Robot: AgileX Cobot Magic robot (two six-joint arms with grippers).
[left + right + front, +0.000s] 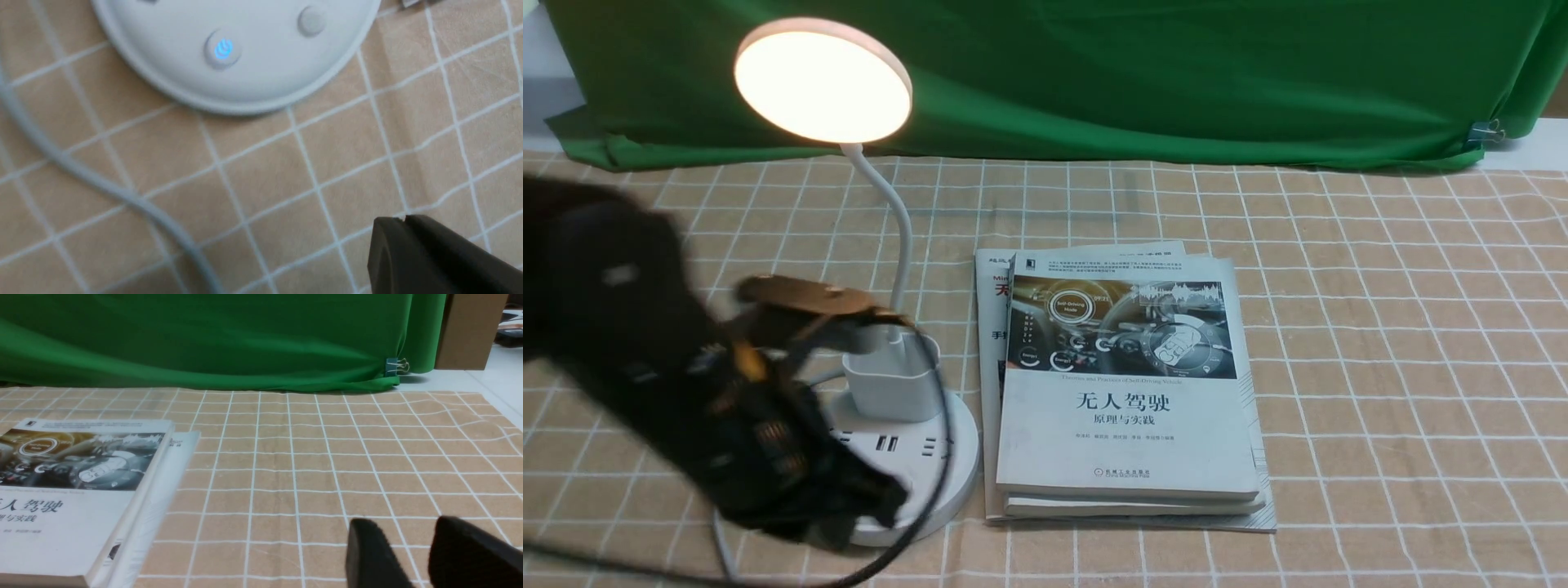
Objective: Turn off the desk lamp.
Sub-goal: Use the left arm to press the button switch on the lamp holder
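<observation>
glowing round-headed lamp [823, 80], smooth white base, gridded cloth [1380, 351]

Green cloth [1094, 90] hangs behind the tan, white-gridded tablecloth [1380, 367], and that brown panel [466, 332] over there looks like cardboard, perhaps.

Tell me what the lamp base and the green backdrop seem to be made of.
The lamp base looks like white plastic with a smooth satin finish, judging by its evenly coloured, softly rounded rim. The green backdrop appears to be matte woven cloth: it hangs in soft folds and bunches near the clip. The exact fibre can't be told.
</observation>
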